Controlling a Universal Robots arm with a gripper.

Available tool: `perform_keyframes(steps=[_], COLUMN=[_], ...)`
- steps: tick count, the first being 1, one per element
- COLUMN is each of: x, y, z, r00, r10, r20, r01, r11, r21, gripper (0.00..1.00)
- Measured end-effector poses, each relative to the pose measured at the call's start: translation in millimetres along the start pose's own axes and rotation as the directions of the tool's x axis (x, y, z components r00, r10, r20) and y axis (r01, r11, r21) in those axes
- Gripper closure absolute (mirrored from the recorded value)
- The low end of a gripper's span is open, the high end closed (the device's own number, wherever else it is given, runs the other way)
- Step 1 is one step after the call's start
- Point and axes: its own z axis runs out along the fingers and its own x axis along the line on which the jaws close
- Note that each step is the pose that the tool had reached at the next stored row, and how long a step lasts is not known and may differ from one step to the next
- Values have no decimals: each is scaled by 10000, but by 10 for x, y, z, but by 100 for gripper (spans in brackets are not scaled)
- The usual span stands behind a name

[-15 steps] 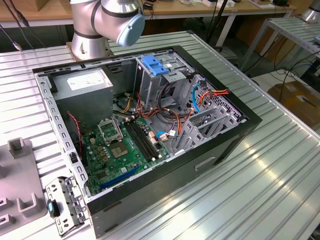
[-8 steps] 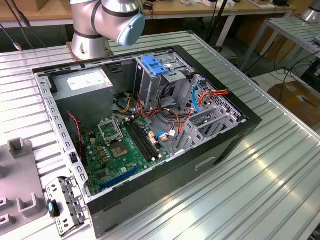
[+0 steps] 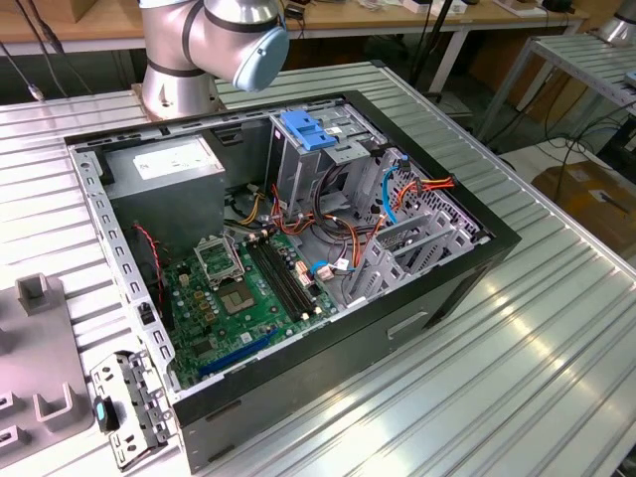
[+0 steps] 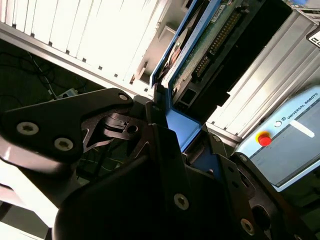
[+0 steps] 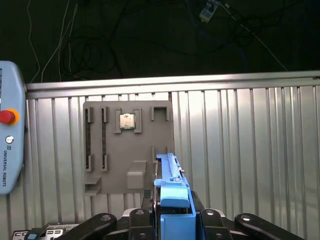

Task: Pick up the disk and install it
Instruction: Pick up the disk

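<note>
One flat dark rectangular disk in bright blue plastic rails point(image 4: 207, 47): it's off the table and up in the air. In the second wrist view it stands on edge, with the green circuit board side and connector row showing.
Black two-finger gripper point(image 4: 181, 129): clamped tight on the disk, pressing the blue rail at one end. My guess is it squeezes the rails so nothing bears on the board, and the long body pokes out free past the fingers.
Edge-on hold: looks deliberate to me, since a thin profile like that suits a slot rather than a flat lay-down.
Grey plastic fixture plate point(image 5: 112, 150): lies flat on the table beyond the disk in the first wrist view. A small square silver processor chip point(image 5: 127, 121) is parked in one pocket. I'd say the pockets keep parts at known spots.
Ribbed aluminium table point(image 5: 250, 150): carries the plate and looks well apart from the held disk.
Pale blue-grey teach pendant with a red button point(image 5: 10, 145): near the plate, out of the work.
Open black computer case point(image 3: 437, 288): lying on its side in the exterior view with the panel off, so the innards face up and can be reached from above.
Tall grey metal drive cage point(image 3: 298, 169): stands inside the case, topped by a blue plastic latch point(image 3: 310, 131).
Progress: pick-up looks done, install not yet.
</note>
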Motion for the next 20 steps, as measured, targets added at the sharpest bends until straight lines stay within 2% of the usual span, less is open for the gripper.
perform_keyframes(steps=[7,16,20], x=[-8,-14,-18], y=[-131,-243,-320], z=[-2,-4,-5], r00=[10000,10000,10000], r10=[0,0,0], r20=[0,-1,0], r01=[0,0,0], r11=[10000,10000,10000], r21=[-2,-2,-2], gripper=[63,63,63])
